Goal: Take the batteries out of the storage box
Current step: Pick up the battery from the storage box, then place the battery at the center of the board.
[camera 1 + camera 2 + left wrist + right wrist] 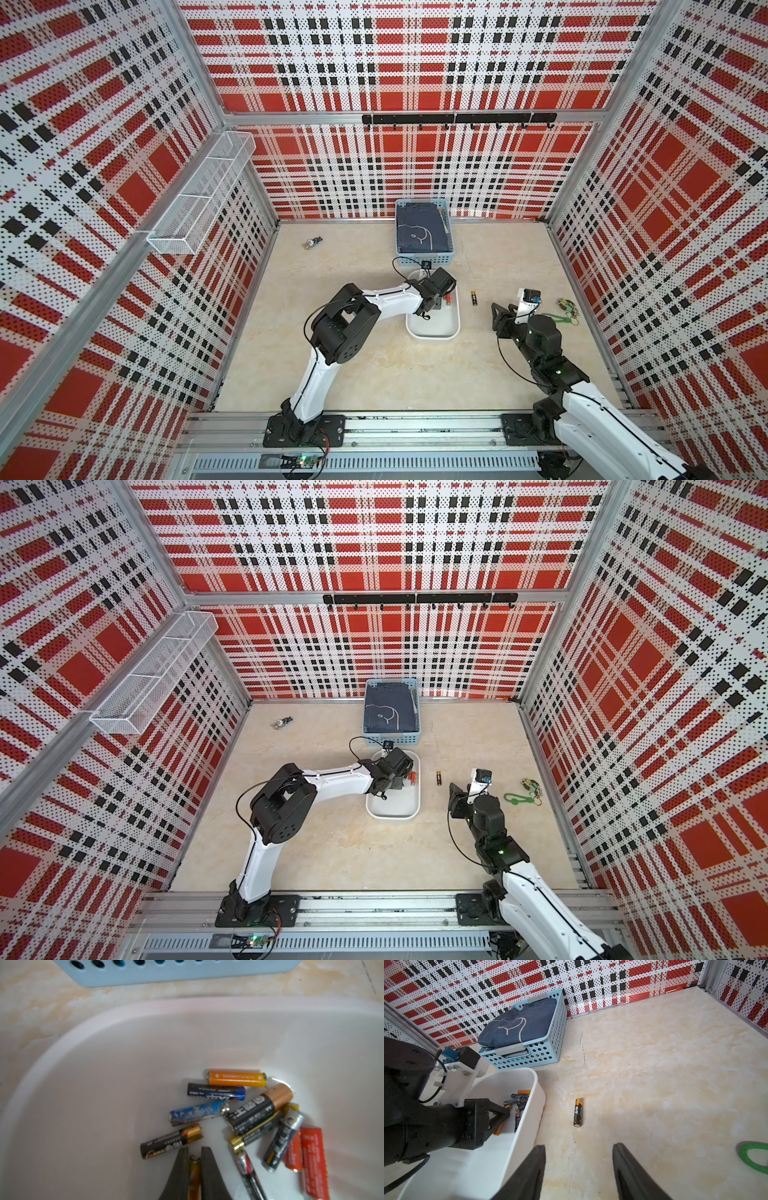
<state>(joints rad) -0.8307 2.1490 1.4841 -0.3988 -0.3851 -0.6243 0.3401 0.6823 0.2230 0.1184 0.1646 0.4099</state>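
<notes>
Early stage. One black-and-gold cylindrical battery (473, 298) lies out on the beige marbled counter (374, 365), just beside the shallow white plastic storage box (434, 326). Roughly a dozen mixed cells (259, 1113) are left inside the box. Left hand (195, 1151) pinches an orange-gold cell (194, 1174) inside it. Right hand (579, 1146) is spread and empty, beside the box.

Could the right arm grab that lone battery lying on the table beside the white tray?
Probably yes. The right gripper is open and pointed at the battery, with only bare tabletop between them; the tray sits off to one side.
</notes>
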